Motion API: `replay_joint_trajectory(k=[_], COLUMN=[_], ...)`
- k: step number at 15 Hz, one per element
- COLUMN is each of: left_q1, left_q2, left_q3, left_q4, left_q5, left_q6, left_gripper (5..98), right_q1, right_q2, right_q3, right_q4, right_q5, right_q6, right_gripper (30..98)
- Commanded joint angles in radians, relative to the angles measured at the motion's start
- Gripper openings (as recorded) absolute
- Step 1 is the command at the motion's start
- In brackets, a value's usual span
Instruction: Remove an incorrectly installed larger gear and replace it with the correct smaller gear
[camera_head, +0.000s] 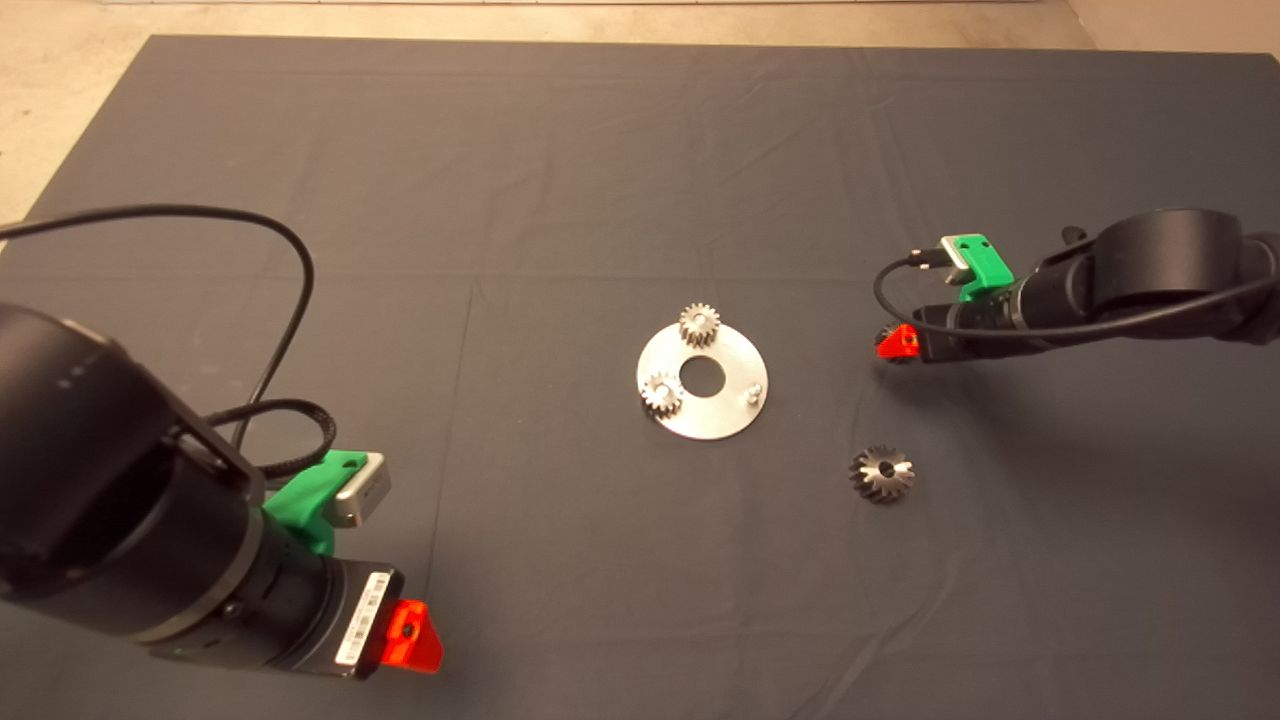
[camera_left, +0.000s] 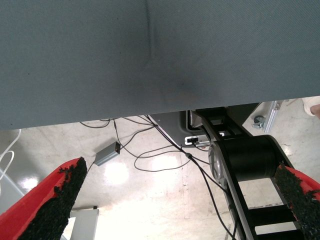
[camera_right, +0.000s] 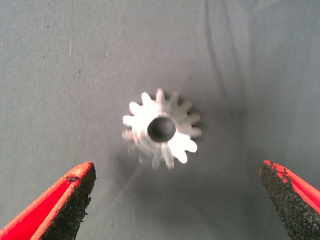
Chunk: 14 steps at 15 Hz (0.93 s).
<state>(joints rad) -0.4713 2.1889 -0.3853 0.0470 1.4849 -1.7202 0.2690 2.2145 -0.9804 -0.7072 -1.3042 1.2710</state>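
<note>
Smaller gear (camera_right: 161, 128) flat on table, right of disc (camera_head: 722, 415), beneath right gripper (camera_right: 177, 200), jaws released. Steel: dense, rigid, slick; best pinched across toothed rim. Left gripper (camera_left: 182, 202) parked, jaws released.

The dark mat (camera_left: 150, 55) is seen edge-on above a pale floor (camera_left: 150, 195), across which thin cables (camera_left: 150, 165) and a small grey box (camera_left: 106, 153) are spread. The left gripper (camera_left: 180, 200) is shown with its padded fingers (camera_left: 55, 200) set wide apart, a black arm segment (camera_left: 250, 165) being visible between them.

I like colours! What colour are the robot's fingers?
Red, with black pads; the right wrist view shows them best.
</note>
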Motion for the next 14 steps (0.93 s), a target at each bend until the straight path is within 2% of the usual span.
replay_joint_trajectory(k=[1, 8, 11, 14], left_q1=[-0.007, -0.007, -0.007, -0.007], left_q2=[-0.002, -0.002, -0.002, -0.002], left_q3=[0.014, 0.014, 0.014, 0.014], left_q4=[-0.007, -0.007, -0.007, -0.007], left_q5=[0.006, 0.006, 0.006, 0.006], left_q6=[-0.007, -0.007, -0.007, -0.007], left_gripper=[97.6, 97.5, 97.6, 97.6], right_q1=[0.015, 0.006, 0.006, 0.006], right_q2=[0.001, 0.001, 0.001, 0.009], right_q3=[-0.015, -0.018, -0.037, -0.047], right_q4=[-0.026, -0.026, -0.024, -0.024], right_q5=[0.002, 0.003, 0.037, 0.037], right_q6=[-0.005, -0.005, -0.005, -0.007], right_gripper=[87.7, 87.7, 87.7, 87.7])
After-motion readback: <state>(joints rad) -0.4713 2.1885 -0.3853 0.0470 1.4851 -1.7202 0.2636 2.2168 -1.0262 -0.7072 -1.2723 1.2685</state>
